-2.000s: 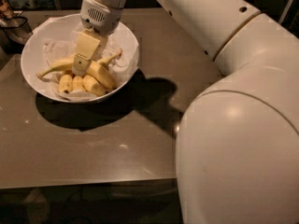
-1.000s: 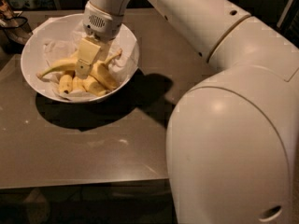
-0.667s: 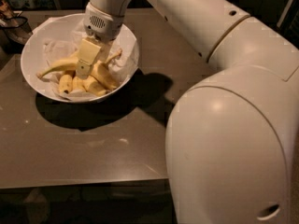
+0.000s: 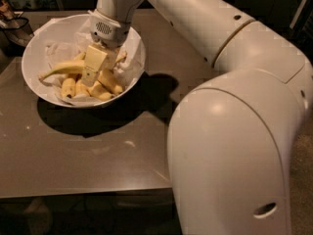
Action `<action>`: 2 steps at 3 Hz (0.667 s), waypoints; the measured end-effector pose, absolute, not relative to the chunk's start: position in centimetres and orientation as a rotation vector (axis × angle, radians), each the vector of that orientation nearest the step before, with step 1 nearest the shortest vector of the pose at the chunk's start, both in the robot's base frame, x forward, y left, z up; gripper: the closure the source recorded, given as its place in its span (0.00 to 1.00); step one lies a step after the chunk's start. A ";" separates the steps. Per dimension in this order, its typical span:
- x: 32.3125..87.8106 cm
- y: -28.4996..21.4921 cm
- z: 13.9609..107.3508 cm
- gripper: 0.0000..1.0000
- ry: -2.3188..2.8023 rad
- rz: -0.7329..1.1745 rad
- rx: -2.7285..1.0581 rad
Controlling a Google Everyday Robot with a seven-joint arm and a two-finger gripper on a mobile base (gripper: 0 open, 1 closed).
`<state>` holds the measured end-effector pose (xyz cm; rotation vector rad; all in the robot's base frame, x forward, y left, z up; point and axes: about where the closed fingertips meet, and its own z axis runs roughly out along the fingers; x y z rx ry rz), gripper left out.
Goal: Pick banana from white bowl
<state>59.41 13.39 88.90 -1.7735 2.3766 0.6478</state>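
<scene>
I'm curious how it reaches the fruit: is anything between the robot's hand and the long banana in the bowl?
Nothing visible stands between them. The gripper is down inside the white bowl, right at the long banana, by its thick end. The shorter bananas lie close beside it, not in between.

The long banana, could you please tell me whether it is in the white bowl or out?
In: the banana lies inside the white bowl on the paper; the claw is down in the bowl over it.
</scene>
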 end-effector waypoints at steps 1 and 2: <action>59.5 13.5 88.3 0.45 2.392 0.636 -1.782; 59.5 13.5 88.3 0.68 2.392 0.636 -1.782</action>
